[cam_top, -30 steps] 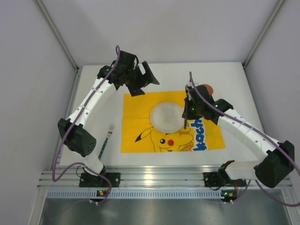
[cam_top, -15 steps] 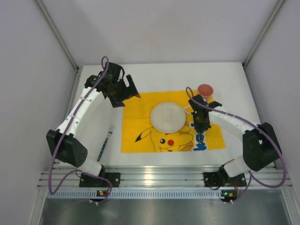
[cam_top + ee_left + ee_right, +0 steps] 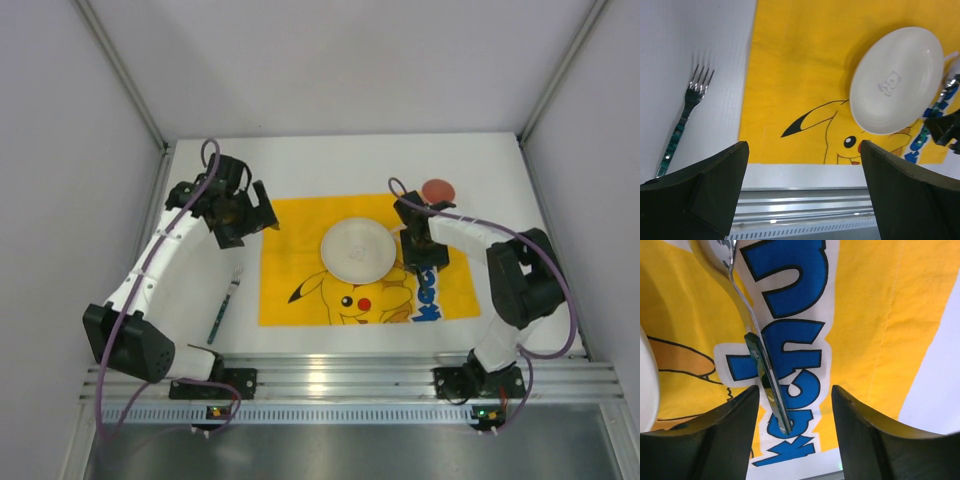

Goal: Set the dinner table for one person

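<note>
The dinner table [image 3: 350, 165] is the plain white top filling the floor of the booth, with both arms bolted along its near edge. A yellow cartoon-print mat [image 3: 300, 260] lies in the middle of it, and a white plate [image 3: 357, 249] sits on the mat, slightly towards the far edge. A fork [image 3: 225, 305] lies on the bare table just beside the mat's left edge, tines pointing away from the arms. A small reddish cup [image 3: 437, 190] stands off the mat towards the far right corner.

From above, the left gripper [image 3: 247, 222] hangs over the mat's far left corner, jaws spread wide with nothing between them. Its own camera shows what the overhead view is too small to give: four clean tines, a teal patterned handle and a faint little figure stamped in the centre of the plate.

The right gripper [image 3: 420, 255] is low over the mat just right of the plate and hides what lies under it. Only its wrist camera shows the spoon [image 3: 760, 355] lying flat on the blue lettering, handle running between fingers [image 3: 735, 425] that are parted and clear of it on both sides.
</note>
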Controlling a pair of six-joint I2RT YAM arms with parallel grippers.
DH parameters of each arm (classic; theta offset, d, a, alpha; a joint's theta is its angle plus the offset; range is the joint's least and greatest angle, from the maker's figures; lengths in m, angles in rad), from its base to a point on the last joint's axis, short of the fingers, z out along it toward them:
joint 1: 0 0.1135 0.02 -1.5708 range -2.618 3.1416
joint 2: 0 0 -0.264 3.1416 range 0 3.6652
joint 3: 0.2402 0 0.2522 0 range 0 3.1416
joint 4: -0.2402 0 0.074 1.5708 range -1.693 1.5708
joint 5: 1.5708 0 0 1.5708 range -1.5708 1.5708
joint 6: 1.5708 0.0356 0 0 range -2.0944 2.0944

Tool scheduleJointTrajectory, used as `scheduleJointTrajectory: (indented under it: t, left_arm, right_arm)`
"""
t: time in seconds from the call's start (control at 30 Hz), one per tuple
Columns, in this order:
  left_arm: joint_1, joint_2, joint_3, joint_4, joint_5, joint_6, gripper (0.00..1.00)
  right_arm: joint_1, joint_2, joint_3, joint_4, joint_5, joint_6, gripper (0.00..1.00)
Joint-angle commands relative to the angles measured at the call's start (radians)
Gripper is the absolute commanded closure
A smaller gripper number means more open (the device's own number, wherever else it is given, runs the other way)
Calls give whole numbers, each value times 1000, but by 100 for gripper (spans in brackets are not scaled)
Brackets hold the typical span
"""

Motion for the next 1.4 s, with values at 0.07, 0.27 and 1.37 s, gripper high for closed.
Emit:
scheduleJointTrajectory:
  t: [0.07,0.27,1.37]
  left_arm:
    - [4,-27,-104,-55,-146,155,2]
    - [23,47,-161,-86,-299,339,2]
    - [213,426,-296,244,-120,551,22]
  right_arm:
    - [-9,-89,70,-86,18,34,36]
    - [-4,-240,162,-206,-48,59,33]
    - [-9,-350,158,-283,-55,-13,33]
